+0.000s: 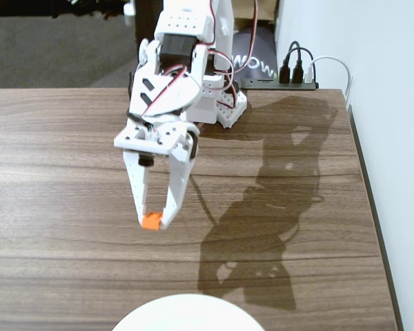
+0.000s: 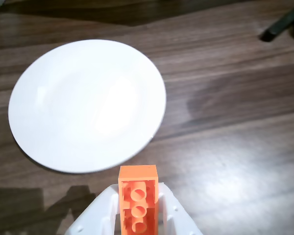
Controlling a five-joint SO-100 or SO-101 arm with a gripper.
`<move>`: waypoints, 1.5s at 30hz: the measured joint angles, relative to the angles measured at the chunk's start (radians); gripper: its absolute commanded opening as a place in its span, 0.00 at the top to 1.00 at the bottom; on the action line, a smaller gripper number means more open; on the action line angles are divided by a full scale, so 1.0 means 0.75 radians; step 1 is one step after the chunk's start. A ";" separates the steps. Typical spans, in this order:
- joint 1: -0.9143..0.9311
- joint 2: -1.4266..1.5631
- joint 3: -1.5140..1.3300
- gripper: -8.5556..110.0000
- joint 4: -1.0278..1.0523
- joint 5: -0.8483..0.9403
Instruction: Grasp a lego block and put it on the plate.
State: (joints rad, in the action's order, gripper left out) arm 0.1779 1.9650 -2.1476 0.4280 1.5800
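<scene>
One lego block (image 2: 137, 203) pinched between the gripper (image 1: 152, 221) fingertips, held above the wooden table (image 1: 69, 179) | plate (image 2: 88, 105) lies flat just beyond the block in the wrist view, bare | arm base (image 1: 221, 103) at the table's far edge, power strip (image 1: 290, 83) behind it

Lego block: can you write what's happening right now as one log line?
gripper: shut on lego block | block: held above table | plate: empty, ahead | step: carrying
</scene>
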 measured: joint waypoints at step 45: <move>-0.119 -1.221 1.268 0.88 0.385 -0.342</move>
State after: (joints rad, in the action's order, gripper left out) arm 0.0890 1.0492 -1.1965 0.7164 1.3238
